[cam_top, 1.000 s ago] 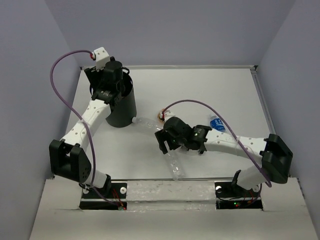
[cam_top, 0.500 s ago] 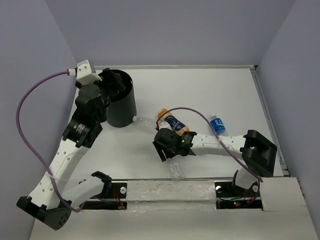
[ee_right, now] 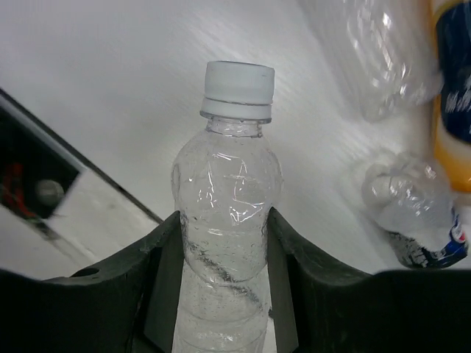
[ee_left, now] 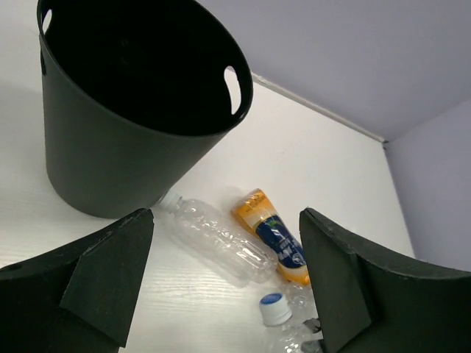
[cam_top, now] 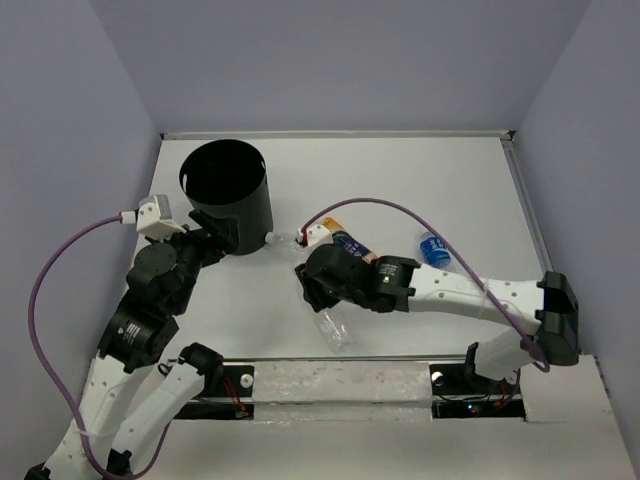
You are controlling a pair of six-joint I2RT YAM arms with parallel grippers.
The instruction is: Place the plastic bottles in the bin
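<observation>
The black bin (cam_top: pixel 222 195) stands at the far left of the table. My right gripper (cam_top: pixel 325 305) is shut on a clear plastic bottle (cam_top: pixel 333 330) with a pale cap; in the right wrist view the bottle (ee_right: pixel 228 206) fills the gap between the fingers (ee_right: pixel 158 272). An orange bottle with a blue label (cam_top: pixel 350 245) and a clear bottle (cam_top: pixel 285 240) lie just beyond it. A blue-labelled bottle (cam_top: pixel 435 250) lies further right. My left gripper (cam_top: pixel 212 238) is open and empty beside the bin's near wall, its wrist view showing the bin (ee_left: pixel 140 95), the clear bottle (ee_left: pixel 217 239) and the orange bottle (ee_left: pixel 272 235).
A crushed clear bottle with a blue label (ee_right: pixel 416 213) lies right of the held one. A blue-topped cap (ee_left: pixel 272 307) shows low in the left wrist view. A raised table rim (cam_top: pixel 525 200) runs along the right, and a strip (cam_top: pixel 340 385) along the near edge.
My right gripper has shut on the clear bottle and shifted it slightly left. The left arm has drawn back from over the bin toward the near left, uncovering the bin's mouth.
</observation>
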